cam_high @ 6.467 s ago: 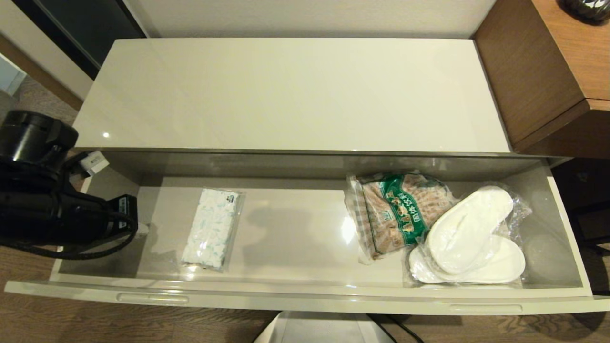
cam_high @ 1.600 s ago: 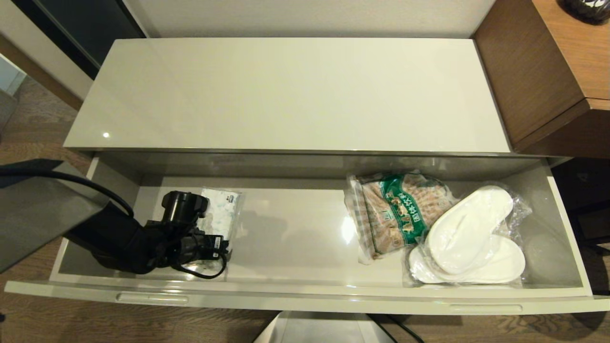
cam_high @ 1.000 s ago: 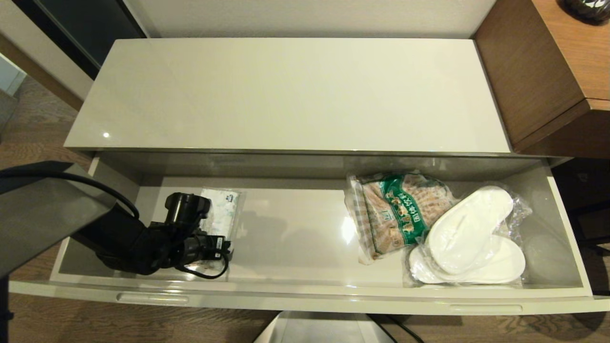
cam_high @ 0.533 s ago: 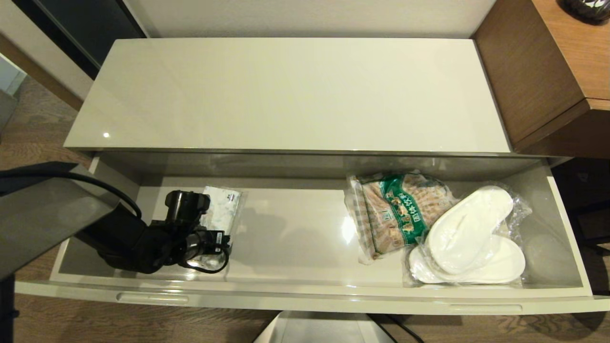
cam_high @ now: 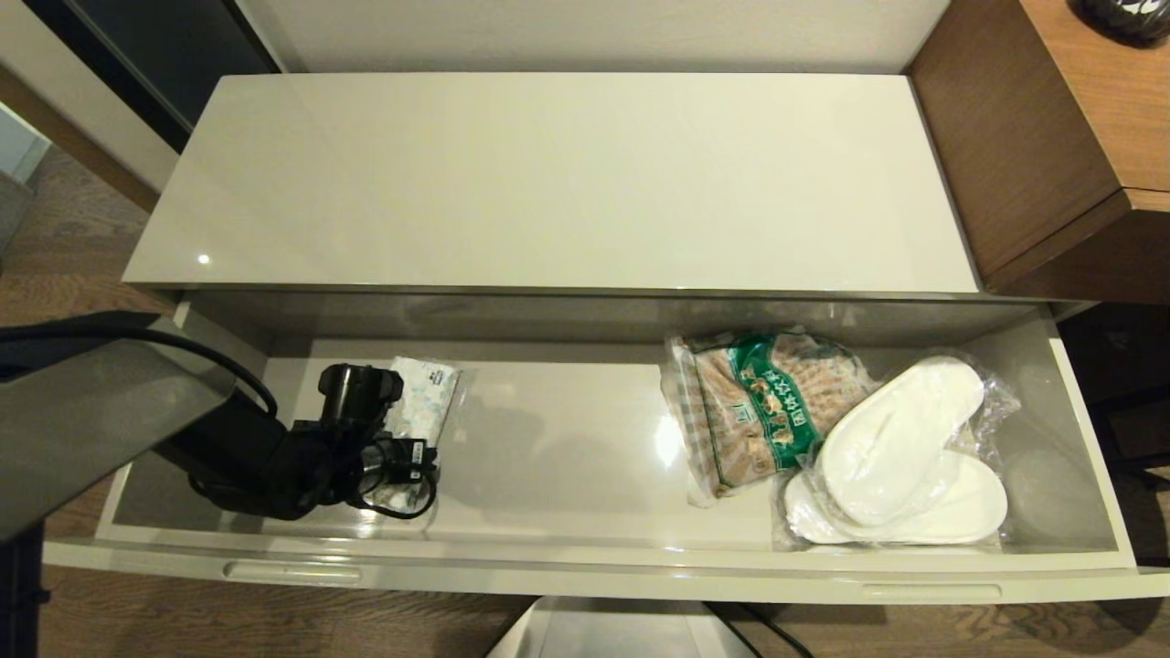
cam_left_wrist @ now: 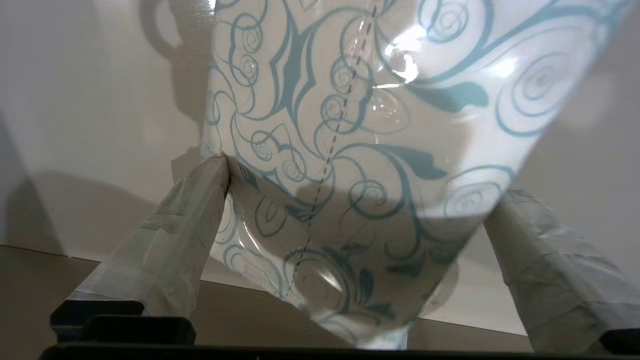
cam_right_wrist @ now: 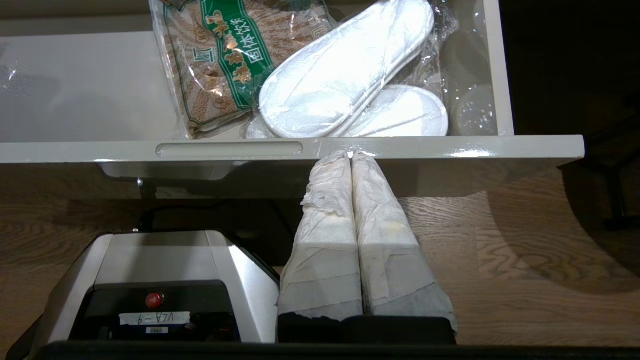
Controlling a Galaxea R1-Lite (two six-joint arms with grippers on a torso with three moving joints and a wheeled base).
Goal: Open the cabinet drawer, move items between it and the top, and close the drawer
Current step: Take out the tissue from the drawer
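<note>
Patterned pack half hidden beneath left claw

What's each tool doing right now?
Left tool: open, fingers either side of the white, blue-green patterned, clear-wrapped pack, not clamped.
Right tool: shut, empty, parked.

Drawer, pulled out before the cabinet top: tissue pack in its left part. Snack bag right of centre in the drawer, slippers overlapping the bag's right edge.
</note>
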